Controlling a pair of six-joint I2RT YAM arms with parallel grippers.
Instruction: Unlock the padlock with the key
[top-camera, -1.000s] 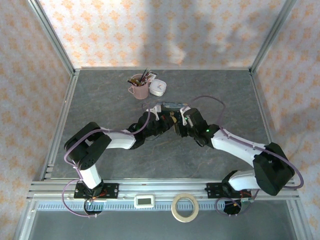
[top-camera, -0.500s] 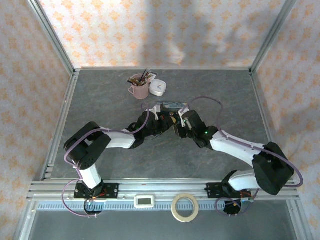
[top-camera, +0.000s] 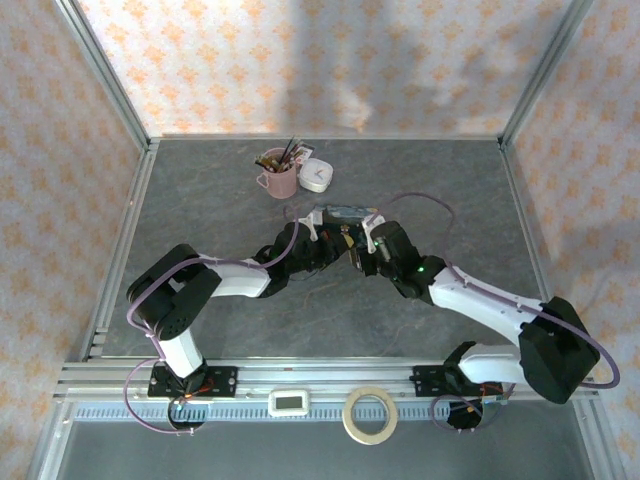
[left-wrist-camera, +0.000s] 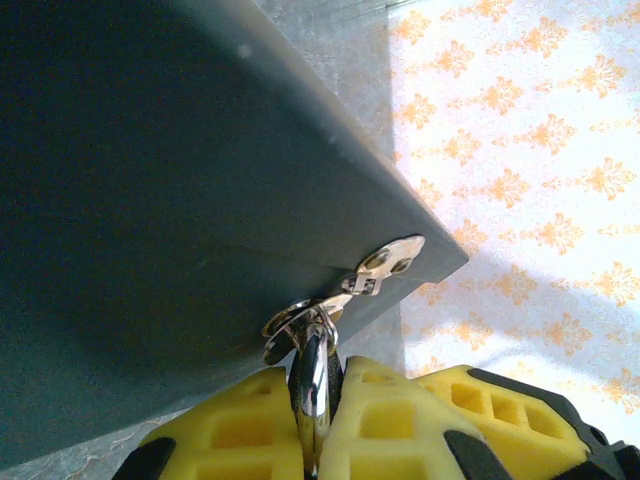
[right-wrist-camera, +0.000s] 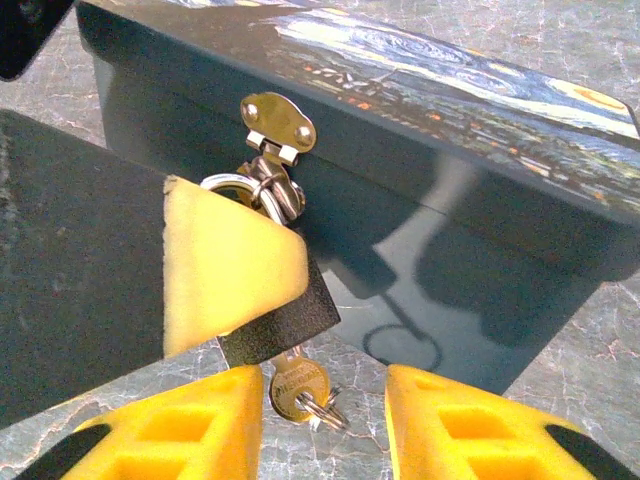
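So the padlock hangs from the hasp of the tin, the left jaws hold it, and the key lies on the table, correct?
No. The key is not on the table: it sticks out of the bottom of the padlock, as the right wrist view shows. The padlock does hang from the hasp of the tin, held by the left jaws.

The right arm's elbow (top-camera: 553, 350) now sits further right and nearer the table's (top-camera: 300, 320) front edge than a second ago; its forearm (top-camera: 475, 297) stretches longer and flatter; the right gripper (top-camera: 358, 246) turns slightly at the wrist.
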